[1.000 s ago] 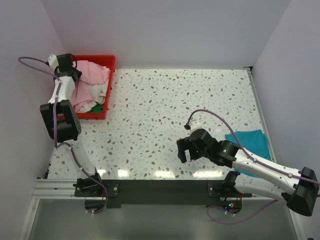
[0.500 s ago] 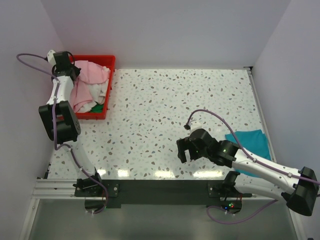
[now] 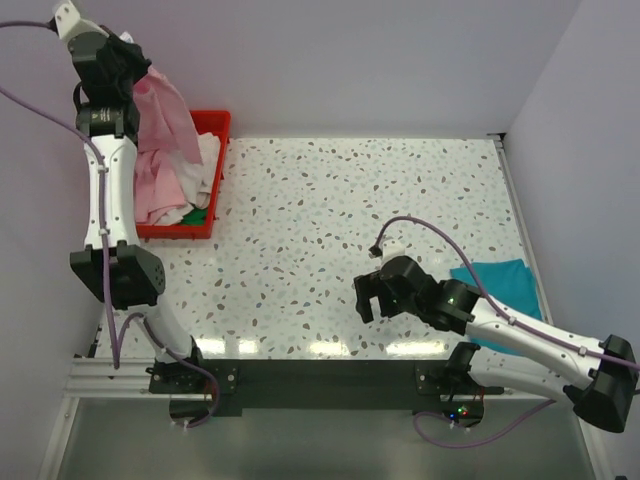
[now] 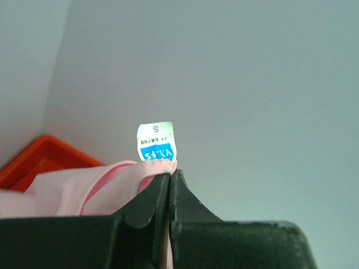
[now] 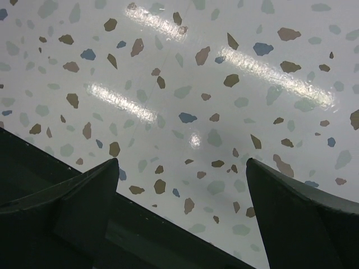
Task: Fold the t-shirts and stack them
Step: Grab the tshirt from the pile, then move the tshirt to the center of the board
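Clamping one pink t-shirt point(image 3: 165, 120): left end effector point(image 4: 170, 182); right end effector point(image 5: 180, 163) apart; one teal t-shirt point(image 3: 500, 280).

The speckled bench point(image 3: 330, 220) carries a red crate point(image 3: 180, 232) at its far left corner and a teal shirt point(image 3: 505, 285) lying flat near its right edge.

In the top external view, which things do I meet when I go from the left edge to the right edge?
left gripper → light pink t-shirt hanging from it → right gripper → teal t-shirt
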You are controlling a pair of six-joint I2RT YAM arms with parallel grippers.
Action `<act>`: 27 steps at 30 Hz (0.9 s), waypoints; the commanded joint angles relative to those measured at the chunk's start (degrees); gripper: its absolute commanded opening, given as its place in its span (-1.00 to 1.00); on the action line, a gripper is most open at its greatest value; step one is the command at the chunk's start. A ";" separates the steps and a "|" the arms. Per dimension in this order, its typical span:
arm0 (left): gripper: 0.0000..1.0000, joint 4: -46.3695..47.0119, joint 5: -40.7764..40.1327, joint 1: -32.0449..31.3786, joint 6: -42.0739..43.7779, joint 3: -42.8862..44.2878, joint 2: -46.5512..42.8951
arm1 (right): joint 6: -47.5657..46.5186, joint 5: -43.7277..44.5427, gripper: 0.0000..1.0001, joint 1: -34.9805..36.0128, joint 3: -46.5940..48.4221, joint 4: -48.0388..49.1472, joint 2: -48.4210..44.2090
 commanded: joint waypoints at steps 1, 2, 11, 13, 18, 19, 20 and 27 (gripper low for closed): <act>-1.00 2.01 0.86 -5.49 4.70 5.58 -6.43 | -0.27 3.33 0.97 0.10 4.23 -0.14 -2.18; -1.00 2.45 0.95 -6.56 4.88 6.29 -7.31 | -0.36 3.68 0.97 0.11 4.59 -0.40 -2.45; -1.00 7.28 0.25 -21.06 7.87 -1.77 -18.39 | -0.01 7.19 0.97 0.11 6.35 -1.99 -6.14; -1.00 8.16 0.51 -23.95 7.61 -4.85 -19.71 | 0.08 8.50 0.97 0.02 6.17 -1.81 -6.67; -1.00 11.59 0.68 -30.03 5.94 -19.96 -18.93 | 1.05 12.64 0.97 0.11 5.73 -1.64 -7.81; -1.00 12.12 0.95 -30.99 4.98 -22.25 -18.23 | 1.74 13.95 0.97 0.11 5.73 -1.81 -8.08; -1.00 13.25 1.12 -33.09 4.62 -26.45 -17.52 | 2.10 16.14 0.97 0.11 5.64 -2.16 -8.34; -0.48 12.04 12.51 -37.59 2.95 -33.00 -1.73 | 2.89 21.43 0.97 0.11 5.47 -1.02 -6.86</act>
